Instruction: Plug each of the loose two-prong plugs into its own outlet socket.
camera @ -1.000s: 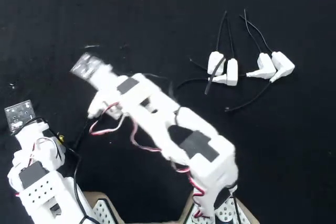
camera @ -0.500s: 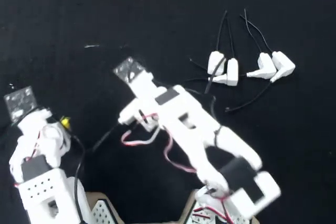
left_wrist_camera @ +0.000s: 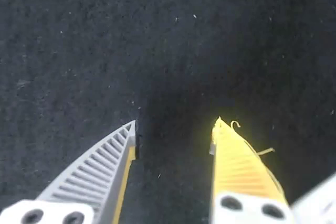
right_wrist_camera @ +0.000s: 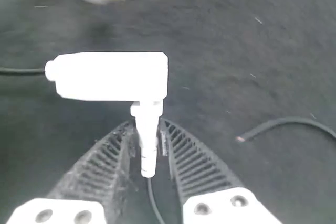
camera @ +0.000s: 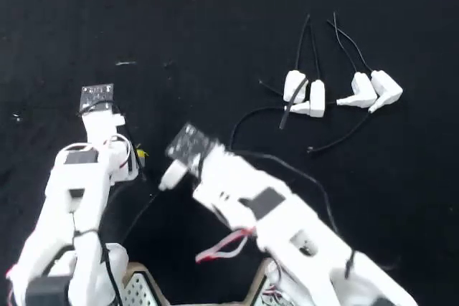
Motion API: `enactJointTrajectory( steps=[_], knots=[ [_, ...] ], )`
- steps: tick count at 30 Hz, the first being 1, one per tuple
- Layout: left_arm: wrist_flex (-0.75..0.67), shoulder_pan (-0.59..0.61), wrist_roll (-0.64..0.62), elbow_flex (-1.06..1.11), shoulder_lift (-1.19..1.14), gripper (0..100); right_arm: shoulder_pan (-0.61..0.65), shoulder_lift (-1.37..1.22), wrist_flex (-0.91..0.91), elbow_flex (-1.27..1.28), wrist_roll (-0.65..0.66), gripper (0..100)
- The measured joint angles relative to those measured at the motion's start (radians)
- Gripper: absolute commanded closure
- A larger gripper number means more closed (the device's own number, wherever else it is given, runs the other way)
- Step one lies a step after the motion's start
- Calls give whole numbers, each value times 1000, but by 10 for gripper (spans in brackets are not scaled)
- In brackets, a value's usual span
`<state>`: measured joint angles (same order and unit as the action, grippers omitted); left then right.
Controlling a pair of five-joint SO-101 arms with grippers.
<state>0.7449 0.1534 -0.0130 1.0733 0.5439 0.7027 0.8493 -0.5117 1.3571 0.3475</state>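
Near the front of the table (camera: 215, 26), the right gripper (right_wrist_camera: 147, 128) has its fingers clamped on the thin stem of a white plug (right_wrist_camera: 110, 75). The left gripper (left_wrist_camera: 176, 129) holds its fingers apart, with nothing between them. The plug seems light, hard and smooth, and its cord (right_wrist_camera: 21, 70) may pull on it, so I think the wide body gives a safer hold.

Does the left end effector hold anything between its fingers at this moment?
No, the left end effector is open, and between its fingers there is just the bare black table.

Black cloth worktop (camera: 215, 26). White connector pair (camera: 315, 99) lying on it; second white pair (camera: 364, 92) just right of first pair.
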Motion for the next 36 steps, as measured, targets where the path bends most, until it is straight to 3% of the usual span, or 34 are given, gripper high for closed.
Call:
enactJointTrajectory(
  steps=[5,16,25,36],
  knots=[
    [-3,-14,-37,-60,-55,766,32,92,20,63,0,988],
    [100,-238,-44,-5,103,768,37,37,94,71,2,988],
    [97,-298,-46,109,325,768,37,-11,97,71,2,988],
    [68,-298,-58,152,365,765,37,-12,97,71,-29,953]
  ],
)
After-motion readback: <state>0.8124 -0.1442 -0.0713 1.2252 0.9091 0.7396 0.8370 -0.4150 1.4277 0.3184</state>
